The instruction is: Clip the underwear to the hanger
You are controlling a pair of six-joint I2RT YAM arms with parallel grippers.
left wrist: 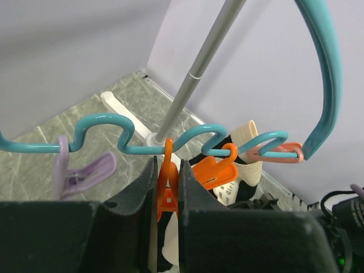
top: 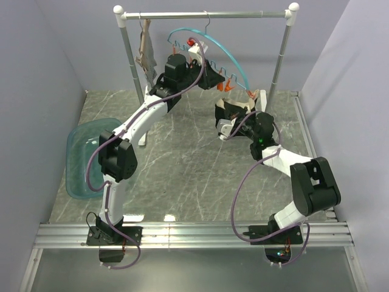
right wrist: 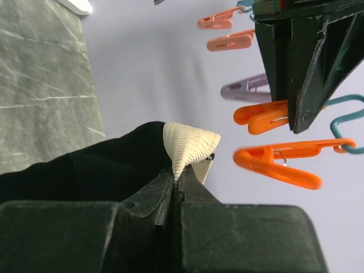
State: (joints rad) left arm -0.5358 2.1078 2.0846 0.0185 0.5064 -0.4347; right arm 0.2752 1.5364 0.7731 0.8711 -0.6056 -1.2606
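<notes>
Between the right gripper's (right wrist: 177,181) closed fingers, the black underwear (right wrist: 108,159) is pinched at its pale waistband (right wrist: 190,145), held just beside the clips hanging from the teal hanger (left wrist: 327,74). Above that gripper, the left gripper (left wrist: 166,166) is clamped on one orange clip (left wrist: 168,196), with a purple clip (left wrist: 85,170) hanging near its side.

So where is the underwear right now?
The underwear is pinched by its pale waistband in the right pincer, right of centre in the overhead view, near the hanger's orange clips.
</notes>
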